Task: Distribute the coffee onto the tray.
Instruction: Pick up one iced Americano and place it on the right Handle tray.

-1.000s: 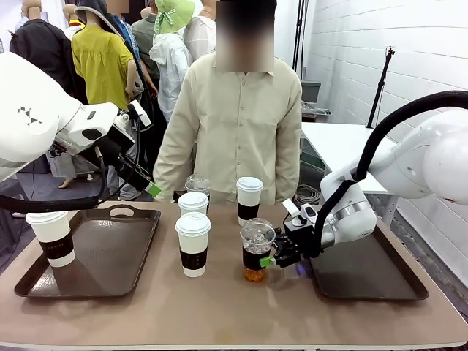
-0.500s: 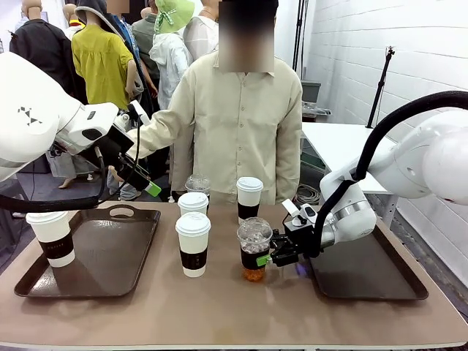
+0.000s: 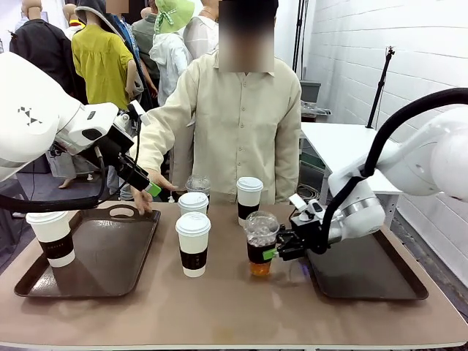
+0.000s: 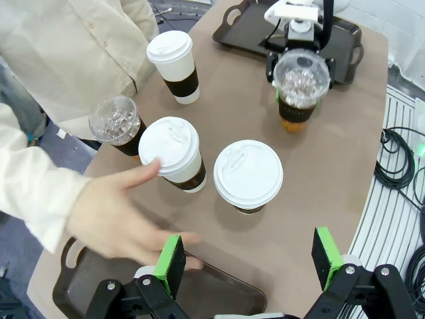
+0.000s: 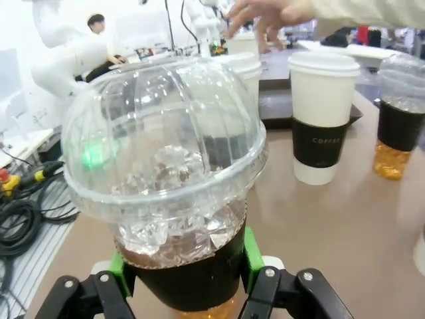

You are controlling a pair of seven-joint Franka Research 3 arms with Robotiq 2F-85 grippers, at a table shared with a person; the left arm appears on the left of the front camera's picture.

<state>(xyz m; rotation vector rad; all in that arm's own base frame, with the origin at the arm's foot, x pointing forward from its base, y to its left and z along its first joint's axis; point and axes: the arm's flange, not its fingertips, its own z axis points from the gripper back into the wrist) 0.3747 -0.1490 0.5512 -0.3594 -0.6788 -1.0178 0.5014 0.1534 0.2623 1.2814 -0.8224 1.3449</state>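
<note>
My right gripper [image 3: 272, 254] [image 5: 185, 260] is shut on a clear dome-lidded cup [image 3: 259, 245] [image 5: 179, 193] [image 4: 302, 83] of iced amber coffee, its green pads pressing the dark band, just left of the right tray [image 3: 365, 278]. Three white lidded paper cups stand mid-table: front [image 3: 193, 243] [image 4: 248, 174], behind it [image 3: 193, 202] [image 4: 170, 151], and back [image 3: 249, 199] [image 4: 174, 65]. Another white cup [image 3: 53, 238] stands on the left tray [image 3: 102, 267]. A second clear cup [image 3: 197, 184] [image 4: 118, 124] is at the far edge. My left gripper [image 3: 150, 189] [image 4: 249, 259] hangs open above the left tray's far end.
A person stands at the far side of the table. The person's hand [image 3: 142, 201] [image 4: 119, 212] is in the air near the left tray's far end, right under my left gripper. The right tray holds nothing. Cables [image 4: 398, 159] lie on the floor beside the table.
My right gripper has shut on the clear cup and shifted it slightly right and up. The person's arm has reached out over the table near the left tray. The left arm has stayed put.
</note>
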